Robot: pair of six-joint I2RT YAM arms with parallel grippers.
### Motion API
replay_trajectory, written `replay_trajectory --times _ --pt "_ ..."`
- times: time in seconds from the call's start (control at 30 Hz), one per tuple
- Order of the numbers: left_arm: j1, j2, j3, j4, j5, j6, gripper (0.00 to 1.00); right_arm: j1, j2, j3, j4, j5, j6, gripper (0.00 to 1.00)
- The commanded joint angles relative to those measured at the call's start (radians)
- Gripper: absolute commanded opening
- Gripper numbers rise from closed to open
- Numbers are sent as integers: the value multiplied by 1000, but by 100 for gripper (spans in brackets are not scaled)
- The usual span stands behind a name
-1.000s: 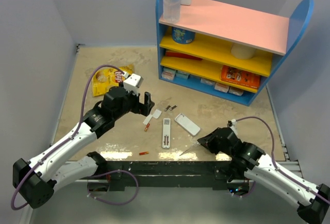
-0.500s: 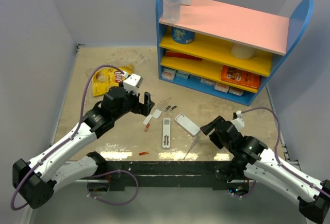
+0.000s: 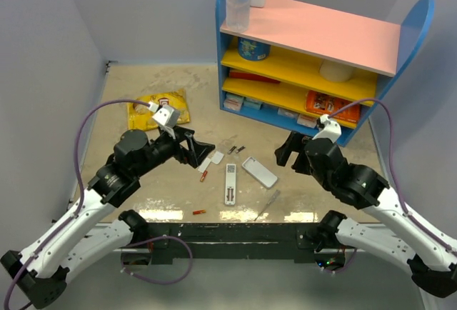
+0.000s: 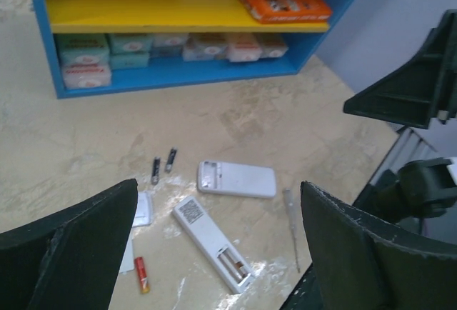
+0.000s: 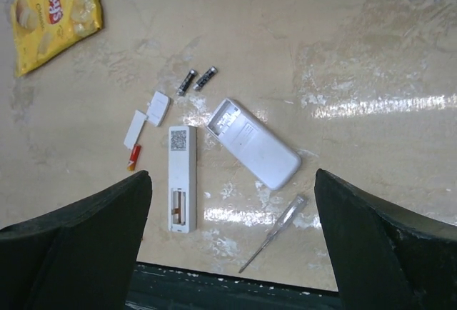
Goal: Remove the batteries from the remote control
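Observation:
The remote control lies back up in the middle of the table, its battery slot open at the near end. One red-orange battery lies just left of it, and a second battery rests nearer the front edge. The first battery also shows in the left wrist view and the right wrist view. My left gripper hangs open, up and left of the remote. Over at the right, my right gripper hangs open with nothing in it.
A wider white device lies right of the remote, a thin pale stick near the front edge. Two dark small batteries and white cover pieces lie behind. A chips bag is back left, a blue shelf back right.
My right gripper opened, left the thin stick on the table and lifted back toward the shelf. The left arm drew back to the left and rose.

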Motion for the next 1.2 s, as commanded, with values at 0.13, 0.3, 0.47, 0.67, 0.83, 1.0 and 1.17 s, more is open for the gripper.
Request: replay_trajectory --times 0.13,0.3,0.47,0.67,0.83,1.0,1.17 --pt "4 -62 -5 96 128 -130 100 0 -113 155 4 -70 -193 98" --pt "4 -84 -26 137 131 -167 100 -3 -248 111 105 -133 -216 98" --pt "4 -99 -28 153 129 -175 100 -2 -248 129 98 -152 -238 99" --pt "4 -111 -29 150 126 -170 100 -2 -236 138 105 -167 -241 98" --pt "3 -113 -36 148 125 -170 100 -2 -231 131 110 -189 -235 99" --pt "3 -119 -32 145 123 -166 100 -2 -223 135 110 -187 -236 98" --pt "4 -121 -31 145 120 -163 100 -2 -211 137 115 -187 -239 98"
